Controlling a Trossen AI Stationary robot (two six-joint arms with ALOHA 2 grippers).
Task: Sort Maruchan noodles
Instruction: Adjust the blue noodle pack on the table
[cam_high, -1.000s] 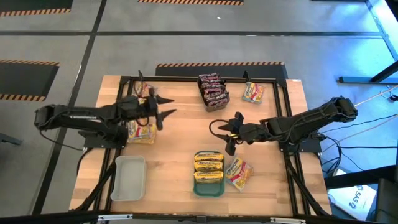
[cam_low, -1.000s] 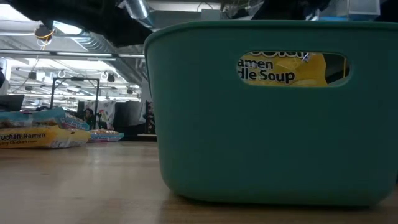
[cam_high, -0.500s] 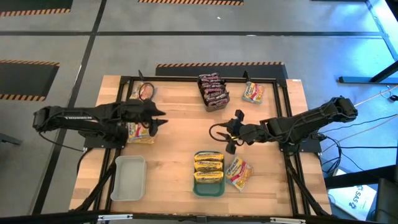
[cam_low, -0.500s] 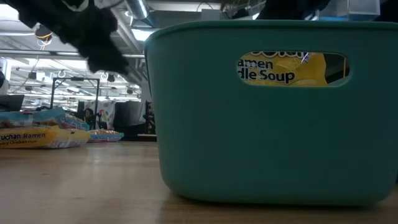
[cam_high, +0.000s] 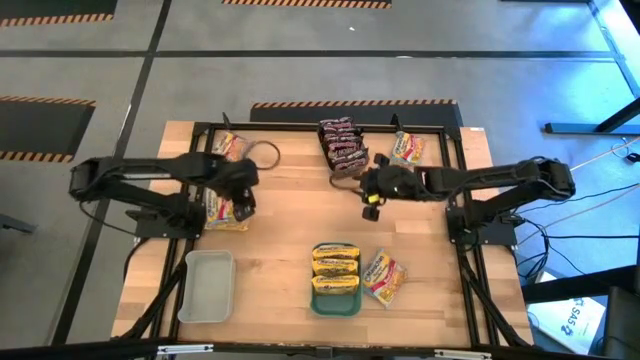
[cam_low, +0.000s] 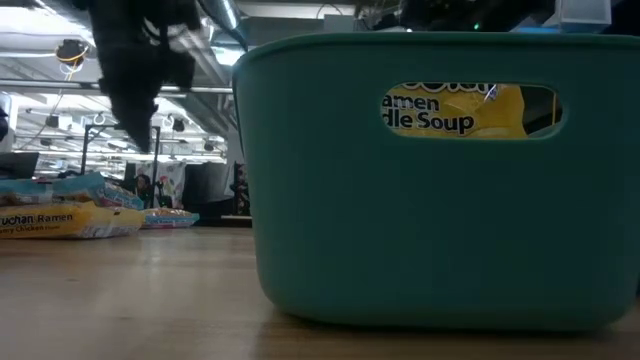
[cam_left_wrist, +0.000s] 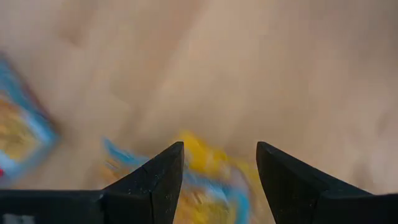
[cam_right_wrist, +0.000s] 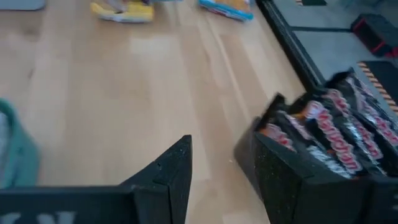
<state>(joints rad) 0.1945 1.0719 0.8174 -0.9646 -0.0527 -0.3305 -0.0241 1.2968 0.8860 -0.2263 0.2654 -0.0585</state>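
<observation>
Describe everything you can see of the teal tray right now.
The teal tray is a small rectangular plastic bin with rounded corners, upright near the table's front edge at its middle. Its end wall has an oval handle slot. Yellow noodle packets fill it in a row. One loose packet lies close beside it; contact is unclear. Neither gripper is near.

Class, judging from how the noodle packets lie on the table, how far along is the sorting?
Done: yellow packets fill the teal tray; dark packets fill the dark tray.

In hand: nothing. The left end effector is open over a loose packet; the right end effector is open beside the dark tray.

Left: three more loose packets, and the white tray has nothing in it.
</observation>
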